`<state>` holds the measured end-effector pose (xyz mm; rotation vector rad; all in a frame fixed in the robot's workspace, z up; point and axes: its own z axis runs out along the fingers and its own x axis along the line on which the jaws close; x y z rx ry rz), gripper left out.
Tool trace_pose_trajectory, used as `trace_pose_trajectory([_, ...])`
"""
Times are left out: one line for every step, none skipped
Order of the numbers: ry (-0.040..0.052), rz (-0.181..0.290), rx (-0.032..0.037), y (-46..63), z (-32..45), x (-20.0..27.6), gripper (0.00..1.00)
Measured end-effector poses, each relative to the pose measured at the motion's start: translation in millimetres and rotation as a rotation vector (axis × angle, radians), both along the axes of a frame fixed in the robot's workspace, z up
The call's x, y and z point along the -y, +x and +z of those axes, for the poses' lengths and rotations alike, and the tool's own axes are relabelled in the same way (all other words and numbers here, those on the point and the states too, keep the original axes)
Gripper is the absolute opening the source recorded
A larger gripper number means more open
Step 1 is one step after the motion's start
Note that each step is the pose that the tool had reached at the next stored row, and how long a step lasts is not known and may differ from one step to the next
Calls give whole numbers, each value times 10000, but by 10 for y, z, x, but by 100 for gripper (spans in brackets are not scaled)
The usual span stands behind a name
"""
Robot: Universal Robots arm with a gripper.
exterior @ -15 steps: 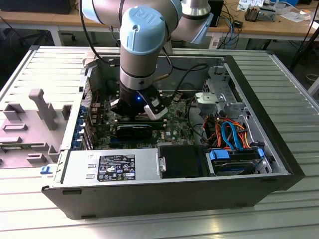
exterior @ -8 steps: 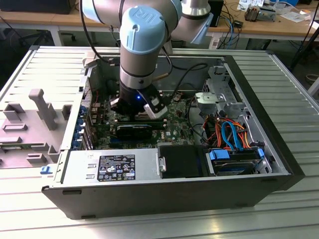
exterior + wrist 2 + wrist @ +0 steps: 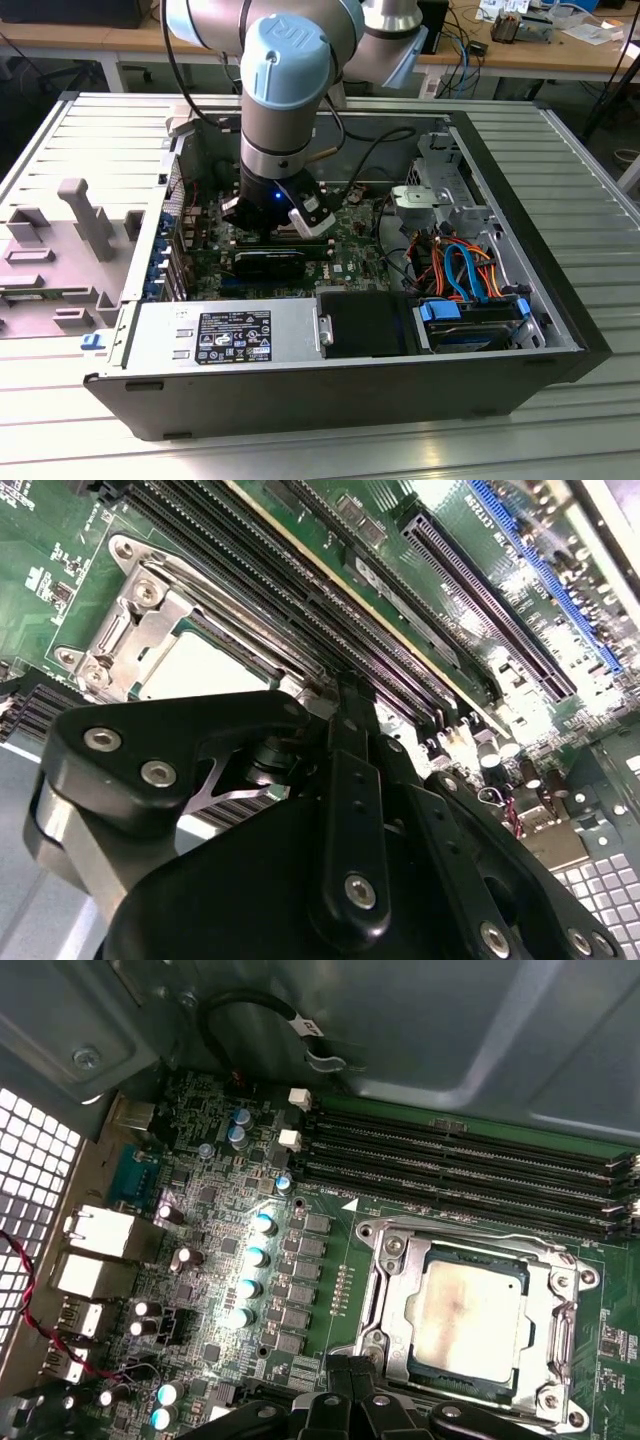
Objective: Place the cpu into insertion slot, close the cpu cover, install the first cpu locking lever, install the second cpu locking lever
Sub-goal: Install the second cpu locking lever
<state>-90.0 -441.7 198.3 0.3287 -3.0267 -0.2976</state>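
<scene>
black metal gripper (image 3: 345, 705) fingers (image 3: 350, 780) fill the near part of the second wrist view, drawn together with nothing held between them, tips hovering at the edge of the insertion slot (image 3: 478, 1310). just beyond the tips, in the first wrist view, the cpu (image 3: 465, 1312) lies flat inside the socket, its dull silver top showing through the square window of the cpu cover (image 3: 560, 1305), which lies down over it. farther on, long black memory slots (image 3: 470, 1160) run across the green motherboard (image 3: 215, 1260). in the exterior view, the arm (image 3: 285, 110) reaches down into an open computer case (image 3: 520, 180) on a ribbed metal table (image 3: 560, 440).
</scene>
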Motion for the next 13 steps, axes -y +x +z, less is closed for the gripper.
trace_pose_trajectory([4,0,9,0,8,0,11])
trace_pose_trajectory([6,0,16,0,17,-1,11])
trace_pose_trajectory([-18,1,28,1,60,0,11])
trace_pose_trajectory([-41,1,30,0,96,0,11])
trace_pose_trajectory([-61,1,31,0,104,0,11])
trace_pose_trajectory([-65,1,30,0,105,0,11])
trace_pose_trajectory([-66,1,29,-1,105,0,11])
trace_pose_trajectory([-67,1,29,-1,104,1,11])
trace_pose_trajectory([-68,0,29,-2,103,1,11])
trace_pose_trajectory([-65,1,30,-2,101,1,11])
trace_pose_trajectory([-64,-1,30,-2,99,6,11])
trace_pose_trajectory([-64,0,30,-2,98,14,11])
trace_pose_trajectory([-65,1,30,-2,97,27,11])
